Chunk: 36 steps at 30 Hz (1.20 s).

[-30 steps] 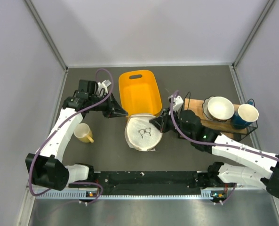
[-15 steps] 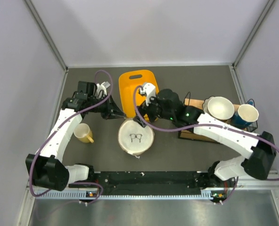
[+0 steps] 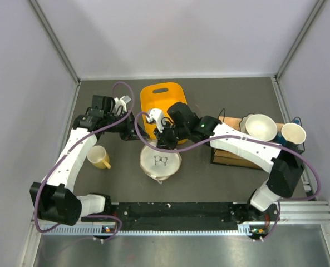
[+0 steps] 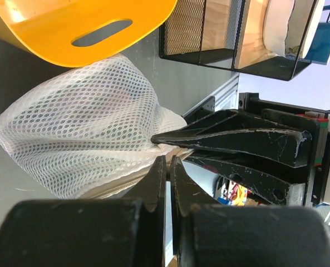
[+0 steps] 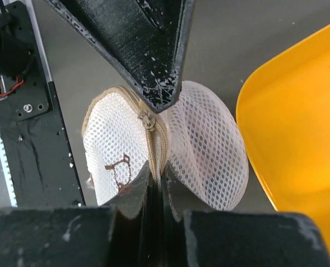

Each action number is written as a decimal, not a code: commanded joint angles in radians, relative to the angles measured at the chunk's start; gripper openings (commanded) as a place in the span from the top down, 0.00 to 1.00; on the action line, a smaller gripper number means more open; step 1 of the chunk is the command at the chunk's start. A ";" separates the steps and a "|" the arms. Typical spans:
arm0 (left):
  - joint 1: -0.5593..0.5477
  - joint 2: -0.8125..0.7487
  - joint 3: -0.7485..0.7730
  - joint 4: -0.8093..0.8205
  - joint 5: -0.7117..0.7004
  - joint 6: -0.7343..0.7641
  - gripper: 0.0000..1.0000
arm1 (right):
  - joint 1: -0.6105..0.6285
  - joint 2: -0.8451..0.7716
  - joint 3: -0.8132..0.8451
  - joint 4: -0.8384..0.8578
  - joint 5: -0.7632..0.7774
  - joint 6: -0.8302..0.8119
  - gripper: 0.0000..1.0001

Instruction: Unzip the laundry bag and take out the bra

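Note:
The laundry bag (image 3: 161, 162) is a round white mesh pouch with a tan zip rim and a black line drawing, lying just in front of the yellow tub. My left gripper (image 3: 140, 134) is shut at the bag's far-left rim, its tips right at the zip slider (image 5: 148, 119). My right gripper (image 3: 166, 142) is shut on the tan zip rim (image 5: 155, 150) a little further along. The two grippers point at each other, tips close together. In the left wrist view the mesh (image 4: 81, 133) bulges, with a faint pink shape inside. The bra itself is hidden.
A yellow tub (image 3: 163, 108) lies behind the bag. A yellow mug (image 3: 99, 157) stands to the left. A black wire rack (image 3: 231, 156) at the right holds a white bowl (image 3: 260, 127) and a blue cup (image 3: 293, 133). A black rail (image 3: 176, 214) runs along the near edge.
My right gripper has swung from the bag's right side round to its far rim beside the left gripper. The bag has shifted a little left. The left arm has stayed still.

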 commanded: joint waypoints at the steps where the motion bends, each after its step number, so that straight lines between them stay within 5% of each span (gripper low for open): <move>1: 0.000 -0.029 0.043 -0.008 -0.018 0.036 1.00 | -0.023 -0.071 -0.012 0.015 0.076 0.057 1.00; 10: 0.034 -0.038 0.083 -0.039 -0.058 0.036 1.00 | -0.128 -0.390 -0.382 0.426 0.285 0.555 1.00; 16: 0.041 -0.047 0.036 -0.019 -0.026 0.013 1.00 | -0.129 -0.515 -0.549 0.535 0.524 0.874 1.00; 25: 0.038 -0.098 -0.182 -0.002 -0.009 0.047 1.00 | -0.129 -0.426 -0.470 0.547 0.500 0.941 1.00; 32: 0.038 -0.135 -0.067 -0.048 -0.155 0.087 1.00 | -0.109 -0.368 -0.419 0.494 0.360 0.901 1.00; 36: 0.037 -0.098 -0.033 -0.063 -0.131 0.096 1.00 | -0.063 -0.334 -0.364 0.325 0.381 0.775 0.50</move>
